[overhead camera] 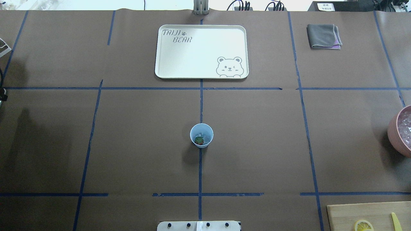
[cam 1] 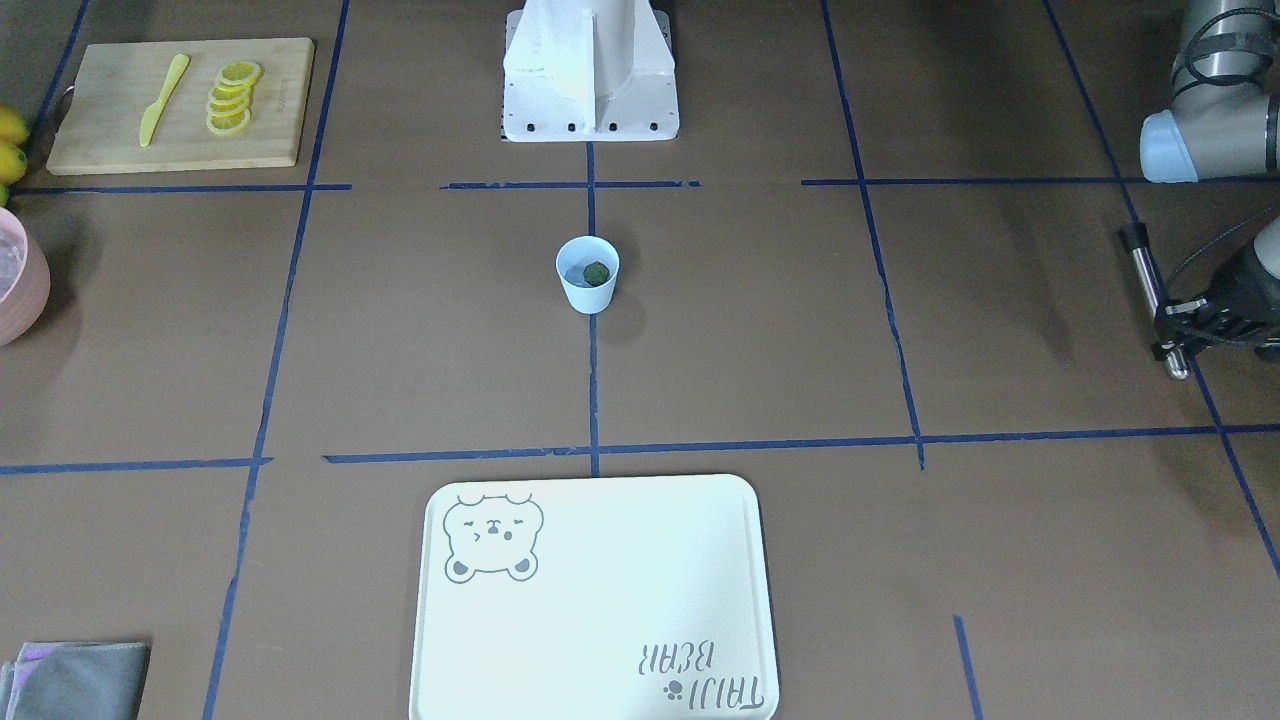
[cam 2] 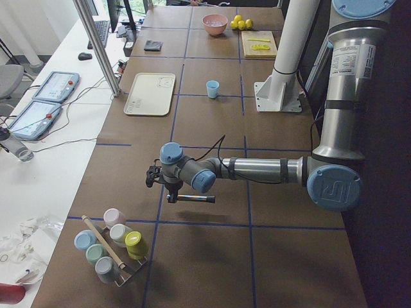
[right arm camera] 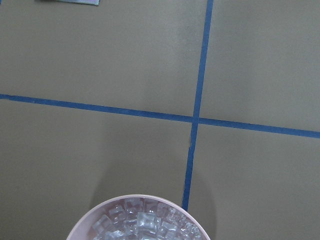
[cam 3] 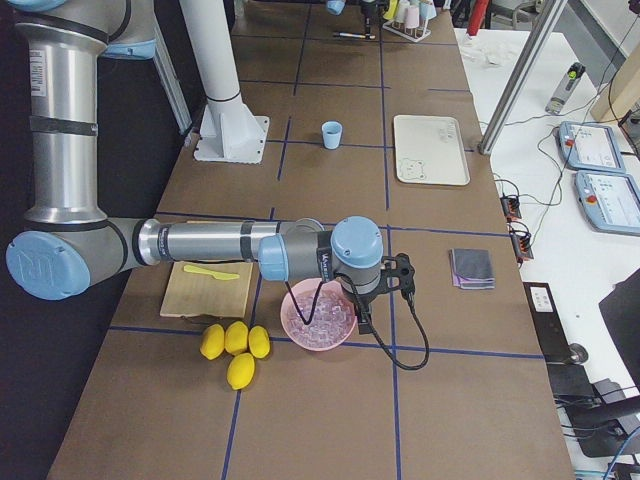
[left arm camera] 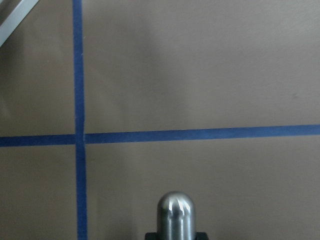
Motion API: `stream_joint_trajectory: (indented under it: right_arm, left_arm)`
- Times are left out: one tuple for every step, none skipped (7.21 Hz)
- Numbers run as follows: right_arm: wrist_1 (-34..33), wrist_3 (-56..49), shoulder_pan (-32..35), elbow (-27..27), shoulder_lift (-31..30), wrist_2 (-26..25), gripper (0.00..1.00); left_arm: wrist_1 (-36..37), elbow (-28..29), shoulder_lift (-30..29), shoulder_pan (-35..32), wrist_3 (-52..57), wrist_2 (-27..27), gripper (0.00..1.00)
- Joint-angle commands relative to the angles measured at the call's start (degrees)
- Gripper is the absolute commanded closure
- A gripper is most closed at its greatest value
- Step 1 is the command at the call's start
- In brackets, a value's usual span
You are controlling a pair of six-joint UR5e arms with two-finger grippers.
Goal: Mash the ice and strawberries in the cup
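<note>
The light-blue cup stands upright at the table's centre, on the blue tape line; it also shows in the front view. Inside it lies the strawberry, green cap up, beside a translucent piece of ice. My left gripper is far off at the table's left end, shut on a metal masher rod with a rounded tip. My right gripper hovers by the pink bowl; it is wide open.
A pink bowl of ice cubes sits at the right edge. A white bear tray lies at the far middle, with a grey cloth to its right. A cutting board holds lemon slices and a yellow knife. A rack of cups stands near the left arm.
</note>
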Motion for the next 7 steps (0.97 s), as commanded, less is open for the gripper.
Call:
stream_joint_trajectory:
  right_arm:
    - [0.0, 0.0, 0.0, -0.1, 0.0, 0.0, 0.01]
    - [0.0, 0.0, 0.0, -0.2, 0.0, 0.0, 0.01]
    - [0.1, 0.0, 0.0, -0.2, 0.0, 0.0, 0.01]
    - [0.1, 0.0, 0.0, -0.2, 0.1, 0.0, 0.01]
    - [0.0, 0.0, 0.0, -0.2, 0.1, 0.0, 0.01]
    - [0.1, 0.0, 0.0, -0.2, 0.1, 0.0, 0.01]
    - [0.0, 0.0, 0.0, -0.2, 0.1, 0.0, 0.01]
  left_arm:
    - [-3.4, 3.6, 0.0, 0.1, 0.2, 0.3, 1.0]
    - [-6.1, 5.5, -0.1, 0.2, 0.1, 0.3, 1.0]
    - [-6.5, 5.9, -0.2, 0.2, 0.1, 0.3, 1.0]
    - [-6.5, 5.9, -0.4, 0.2, 0.0, 0.3, 1.0]
    - [-6.6, 5.8, -0.4, 0.2, 0.0, 0.3, 0.91]
    - [-6.6, 5.8, -0.4, 0.2, 0.0, 0.3, 0.45]
    - [-6.8, 5.7, -0.1, 0.2, -0.2, 0.3, 0.0]
